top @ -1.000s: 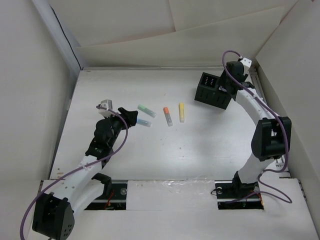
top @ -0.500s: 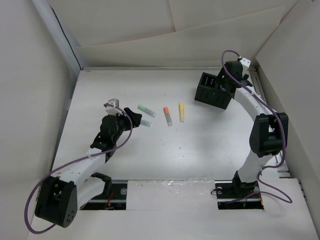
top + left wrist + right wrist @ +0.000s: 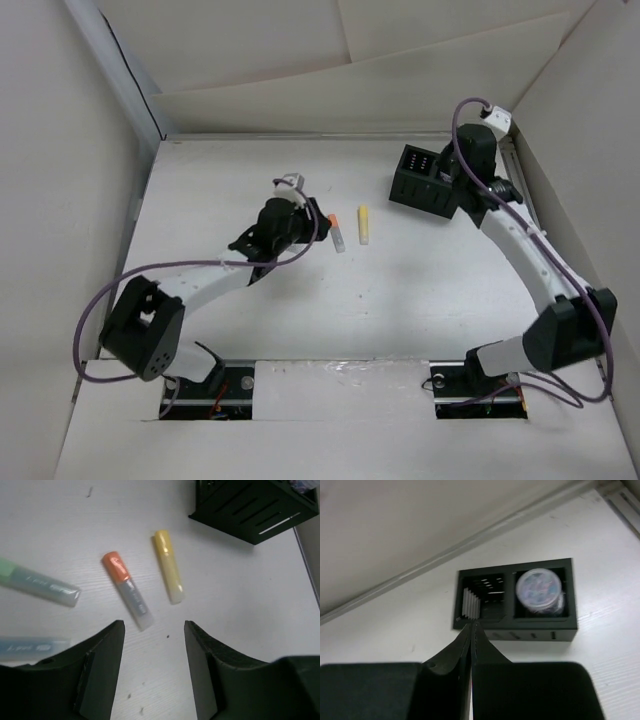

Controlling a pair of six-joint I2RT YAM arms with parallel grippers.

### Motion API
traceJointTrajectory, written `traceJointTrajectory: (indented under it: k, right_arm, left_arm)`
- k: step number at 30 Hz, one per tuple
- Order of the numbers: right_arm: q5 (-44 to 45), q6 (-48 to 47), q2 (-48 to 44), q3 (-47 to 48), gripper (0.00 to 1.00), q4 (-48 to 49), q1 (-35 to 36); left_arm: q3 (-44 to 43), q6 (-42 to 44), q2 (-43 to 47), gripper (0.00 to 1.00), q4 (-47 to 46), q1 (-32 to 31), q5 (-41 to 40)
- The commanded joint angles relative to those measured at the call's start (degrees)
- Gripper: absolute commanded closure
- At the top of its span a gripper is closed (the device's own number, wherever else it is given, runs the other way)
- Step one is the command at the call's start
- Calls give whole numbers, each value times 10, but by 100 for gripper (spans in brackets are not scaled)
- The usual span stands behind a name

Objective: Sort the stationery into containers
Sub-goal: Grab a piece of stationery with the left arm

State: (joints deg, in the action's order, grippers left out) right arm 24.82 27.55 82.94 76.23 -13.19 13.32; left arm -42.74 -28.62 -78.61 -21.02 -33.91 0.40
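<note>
Several short markers lie mid-table: an orange-white marker [image 3: 127, 591] [image 3: 337, 235], a yellow marker [image 3: 168, 566] [image 3: 364, 224], a mint green marker [image 3: 37, 582] and a light blue marker [image 3: 30, 646]. In the top view my left arm hides the green and blue ones. My left gripper [image 3: 153, 626] [image 3: 313, 229] is open and empty just short of the orange-white marker's white end. The black two-compartment container [image 3: 425, 180] [image 3: 485, 630] holds a pale blue-white roll [image 3: 538, 589] in its right compartment. My right gripper [image 3: 471, 626] hovers shut and empty over the container's near edge.
White cardboard walls [image 3: 90, 200] ring the table on the left, back and right. The container stands at the back right, close to the right wall and a rail [image 3: 620, 500]. Bare tabletop [image 3: 400, 290] lies between the markers and the arm bases.
My left arm swung right, from beside the blue marker to just short of the orange-white one. My right gripper closed and drew up and back from the container.
</note>
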Motion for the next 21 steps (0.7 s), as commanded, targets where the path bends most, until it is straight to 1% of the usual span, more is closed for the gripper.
traceJointTrajectory:
  k: [1,2,3,4,5,6,7,8,9,10,11,13,16,18,20,21]
  right_arm:
    - [-5,21,-68,-42,100,46,63]
    - [-5,21,-83,-65,100,46,75]
    - [-5,28,-114,-77,100,53,88]
    - [-5,28,-128,-90,99,53,98]
    - [-5,28,-140,-100,96,53,114]
    - [-5,28,-163,-119,91,53,121]
    - [-5,28,-173,-128,88,53,126]
    - [-5,28,-183,-136,85,53,132]
    - [-11,28,-194,-153,81,53,132]
    - [-16,28,-215,-162,69,53,137]
    - [-21,28,-225,-170,62,53,137]
    - [-48,28,-253,-188,47,53,137]
    - [-68,28,-277,-201,41,53,137]
    - [-68,28,-301,-209,40,53,132]
    - [-79,28,-319,-223,38,53,132]
    - [-87,33,-320,-223,37,53,127]
  left_arm:
    - [-90,22,-71,55,41,-33,-41]
    - [-133,28,-93,58,61,-43,-50]
    - [-156,28,-114,63,69,-48,-55]
    - [-177,28,-133,65,78,-54,-55]
    - [-200,34,-177,68,88,-65,-69]
    - [-249,40,-197,71,110,-72,-69]
    - [-275,40,-219,74,121,-81,-82]
    - [-304,48,-265,74,136,-101,-111]
    - [-333,56,-290,76,154,-111,-130]
    - [-399,56,-315,76,196,-120,-151]
    - [-433,56,-365,76,220,-126,-181]
    - [-513,56,-408,76,269,-131,-203]
    - [-576,50,-468,70,300,-131,-227]
    - [-601,50,-498,67,312,-131,-233]
    - [-629,45,-512,66,330,-131,-239]
    - [-629,37,-512,64,330,-131,-248]
